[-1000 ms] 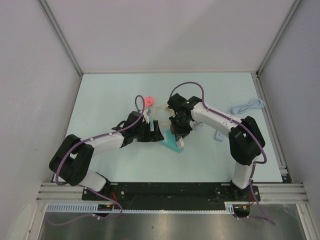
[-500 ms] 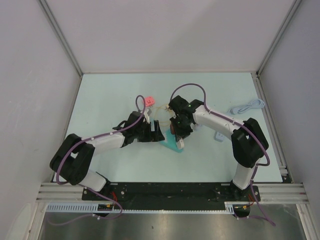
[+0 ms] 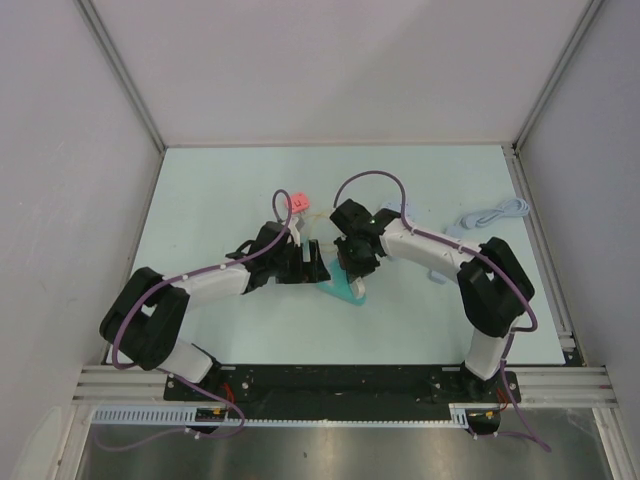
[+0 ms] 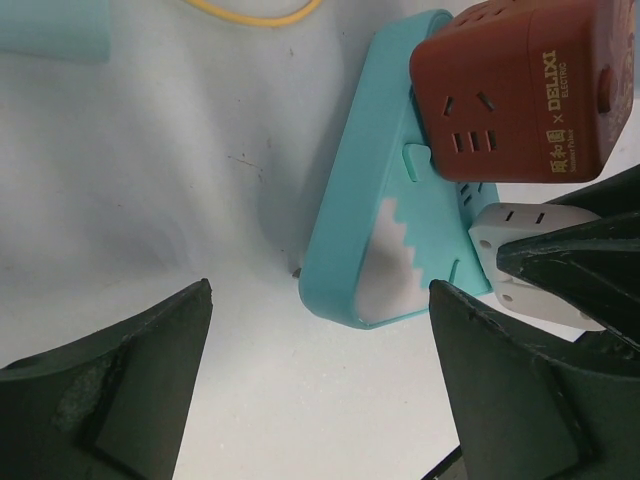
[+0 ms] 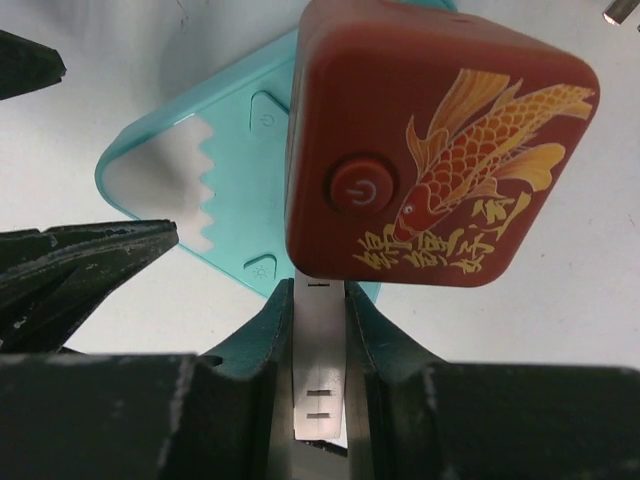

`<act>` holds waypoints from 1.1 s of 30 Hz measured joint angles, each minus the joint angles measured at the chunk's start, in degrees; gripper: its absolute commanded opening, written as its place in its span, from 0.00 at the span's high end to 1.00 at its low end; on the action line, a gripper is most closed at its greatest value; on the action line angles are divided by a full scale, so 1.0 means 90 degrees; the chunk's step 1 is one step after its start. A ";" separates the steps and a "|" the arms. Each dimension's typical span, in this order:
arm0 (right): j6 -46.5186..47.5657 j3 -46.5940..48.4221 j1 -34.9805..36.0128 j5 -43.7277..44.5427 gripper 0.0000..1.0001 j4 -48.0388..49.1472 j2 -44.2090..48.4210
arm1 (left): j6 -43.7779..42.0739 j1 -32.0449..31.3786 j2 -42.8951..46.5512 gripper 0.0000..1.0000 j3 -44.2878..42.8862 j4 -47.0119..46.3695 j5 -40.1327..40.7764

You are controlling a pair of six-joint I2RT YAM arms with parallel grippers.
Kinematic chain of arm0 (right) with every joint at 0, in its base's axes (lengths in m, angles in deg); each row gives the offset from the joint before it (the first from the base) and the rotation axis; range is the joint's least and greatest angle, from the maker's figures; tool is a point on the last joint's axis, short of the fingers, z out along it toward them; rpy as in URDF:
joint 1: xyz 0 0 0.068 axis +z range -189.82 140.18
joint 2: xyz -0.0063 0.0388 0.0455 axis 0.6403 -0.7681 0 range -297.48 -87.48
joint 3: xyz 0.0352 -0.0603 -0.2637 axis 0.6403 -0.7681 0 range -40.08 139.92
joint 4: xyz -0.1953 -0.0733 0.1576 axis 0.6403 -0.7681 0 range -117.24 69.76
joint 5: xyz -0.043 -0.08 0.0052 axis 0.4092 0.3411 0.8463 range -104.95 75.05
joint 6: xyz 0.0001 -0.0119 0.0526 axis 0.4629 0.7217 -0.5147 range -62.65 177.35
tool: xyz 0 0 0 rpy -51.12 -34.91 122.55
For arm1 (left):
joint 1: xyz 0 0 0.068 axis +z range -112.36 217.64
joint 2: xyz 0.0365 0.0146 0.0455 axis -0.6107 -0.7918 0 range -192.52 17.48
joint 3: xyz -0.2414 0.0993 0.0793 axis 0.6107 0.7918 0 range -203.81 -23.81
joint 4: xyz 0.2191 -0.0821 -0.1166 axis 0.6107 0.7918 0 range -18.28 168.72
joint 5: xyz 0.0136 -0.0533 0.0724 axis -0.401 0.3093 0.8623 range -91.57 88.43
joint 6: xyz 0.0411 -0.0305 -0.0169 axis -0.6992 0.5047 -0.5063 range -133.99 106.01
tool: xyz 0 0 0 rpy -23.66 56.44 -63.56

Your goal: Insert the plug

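A red cube socket (image 5: 430, 150) with a power button and a gold fish print stands on a teal triangular base (image 5: 200, 150). My right gripper (image 5: 320, 300) is shut on a white plug (image 5: 320, 350), whose front end meets the cube's near side; I cannot tell how deep it sits. In the left wrist view the cube (image 4: 520, 90) shows its outlets, with the white plug (image 4: 520, 250) just below it over the base (image 4: 385, 220). My left gripper (image 4: 320, 288) is open and empty beside the base's corner. From above, both grippers (image 3: 312, 268) (image 3: 352, 262) flank the base (image 3: 345, 290).
A pink object (image 3: 298, 202) lies behind the left gripper, with a thin yellow cable (image 3: 315, 222) near it. A coiled white cable (image 3: 495, 212) lies at the right side of the table. White walls close in the table on three sides.
My right arm has shifted a little to the left, bringing the white plug closer against the red cube. The left arm has barely moved.
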 measured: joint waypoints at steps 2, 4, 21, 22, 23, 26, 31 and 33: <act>-0.0039 -0.0172 0.0002 0.0015 1.00 0.0163 0.0066 | 0.0000 0.0000 0.0000 0.07 -0.0010 0.0015 0.0000; -0.0090 -0.0321 0.0000 0.0019 1.00 0.0316 0.0143 | 0.0002 0.0000 0.0000 0.07 -0.0015 0.0017 -0.0005; -0.0389 -0.1413 0.0170 0.0508 1.00 0.1736 0.0753 | 0.0044 -0.0053 0.0044 0.06 -0.0017 0.0141 0.0007; -0.0389 -0.1438 0.0199 0.0566 0.99 0.1773 0.0772 | 0.0044 -0.0056 0.0087 0.06 -0.0017 0.0177 0.0010; -0.0391 -0.1467 0.0219 0.0610 0.95 0.1812 0.0811 | 0.0044 -0.0056 0.0138 0.05 -0.0017 0.0209 0.0034; -0.0410 -0.1600 0.0253 0.0680 0.66 0.2008 0.1032 | 0.0039 -0.0061 0.0335 0.04 -0.0017 0.0304 0.0097; -0.0418 -0.1761 0.0265 0.0738 0.29 0.1819 0.1076 | 0.0029 -0.0061 0.0624 0.02 -0.0029 0.0464 0.0284; -0.0401 -0.1756 0.0265 0.0770 0.25 0.1673 0.1129 | 0.0024 -0.0068 0.0678 0.02 -0.0053 0.0500 0.0350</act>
